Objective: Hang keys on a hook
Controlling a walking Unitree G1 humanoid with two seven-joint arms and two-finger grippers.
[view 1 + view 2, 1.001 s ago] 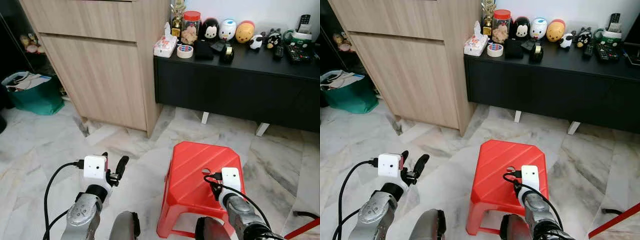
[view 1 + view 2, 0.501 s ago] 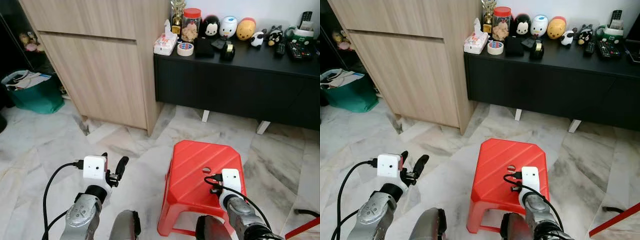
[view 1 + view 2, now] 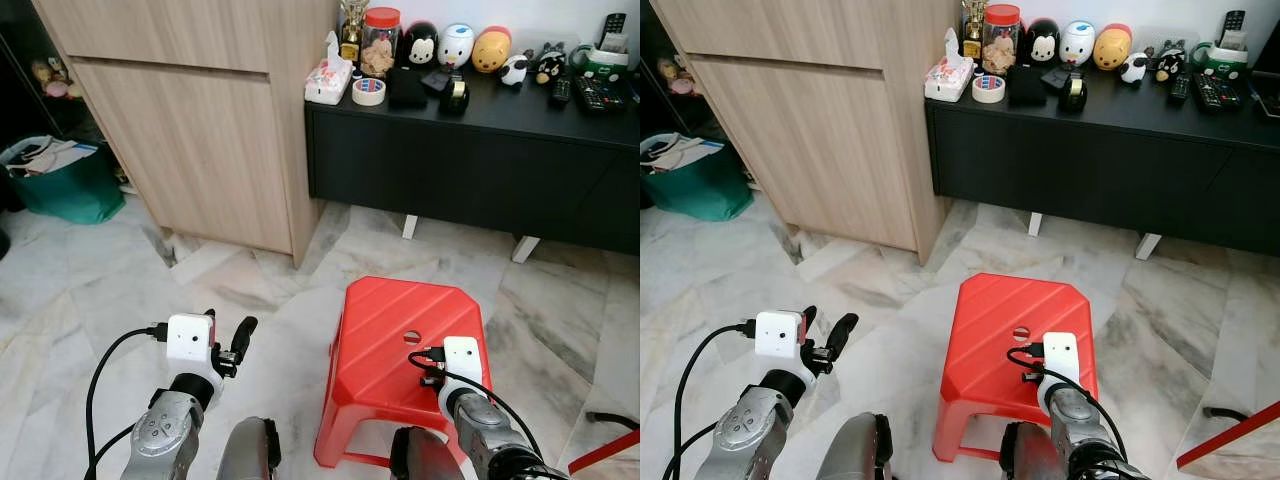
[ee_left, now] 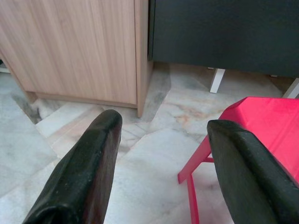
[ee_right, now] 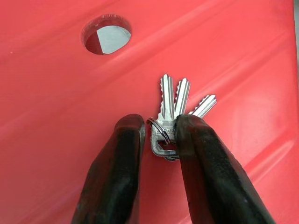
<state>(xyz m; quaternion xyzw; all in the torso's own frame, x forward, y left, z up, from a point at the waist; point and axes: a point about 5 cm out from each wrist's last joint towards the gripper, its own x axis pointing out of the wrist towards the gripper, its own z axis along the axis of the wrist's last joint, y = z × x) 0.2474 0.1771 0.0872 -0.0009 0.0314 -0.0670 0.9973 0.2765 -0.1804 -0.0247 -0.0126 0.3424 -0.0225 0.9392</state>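
With its fingers around the keys' ring end but not yet closed on them, the right end effector is hanging just over the top of the red stool, near the round hole in the seat. Three silver key blades are fanning out beyond the black fingertips, lying on the red plastic.

The left end effector is hovering over the marble floor beside the stool, its fingers spread wide and holding nothing.

Ahead, a wooden cabinet is standing next to a low black bench, which is carrying a tissue pack, a tape roll, a jar, toy figures and remotes. A green bag is sitting on the floor at the far left.
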